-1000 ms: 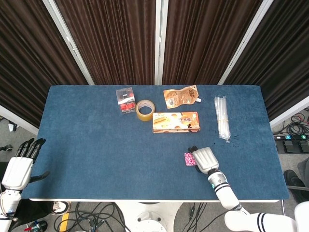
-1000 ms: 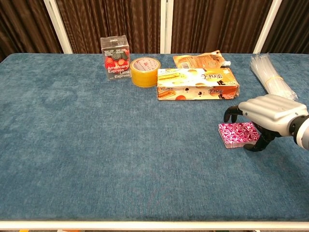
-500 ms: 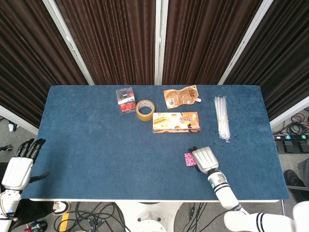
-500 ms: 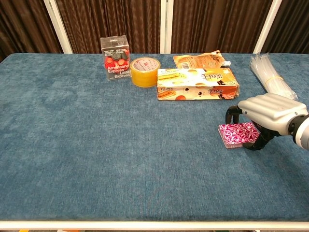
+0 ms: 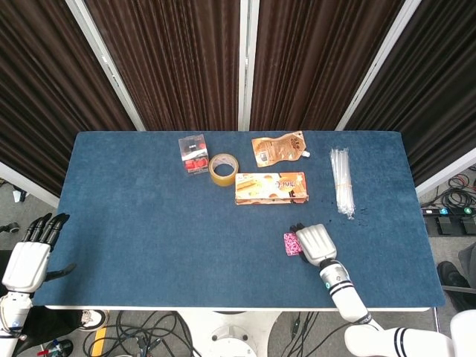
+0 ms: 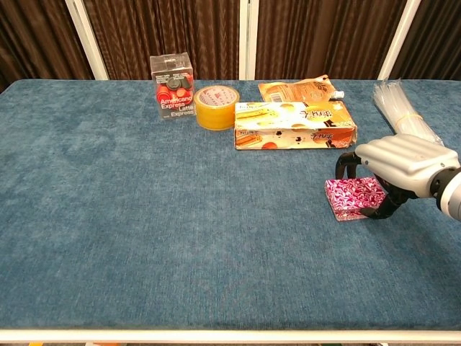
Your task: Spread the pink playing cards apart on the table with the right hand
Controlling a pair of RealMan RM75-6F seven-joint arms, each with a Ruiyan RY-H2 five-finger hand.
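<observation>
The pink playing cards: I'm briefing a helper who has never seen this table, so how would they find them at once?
On the blue table, look at the near right part, in front of the long orange snack box. The pink playing cards lie there as one small stack under the right hand, whose dark fingers curl around it. It is the only pink, patterned thing there.

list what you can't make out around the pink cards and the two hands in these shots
- Right hand on the pink cards: the chest view shows fingers curled over the deck, but not whether they grip it or only touch it.
- The deck's right part: hidden under the hand in the head view.
- Left hand: shows only in the head view, off the table's edge; the chest view leaves it out.
- Print on the orange box: too small to read.
</observation>
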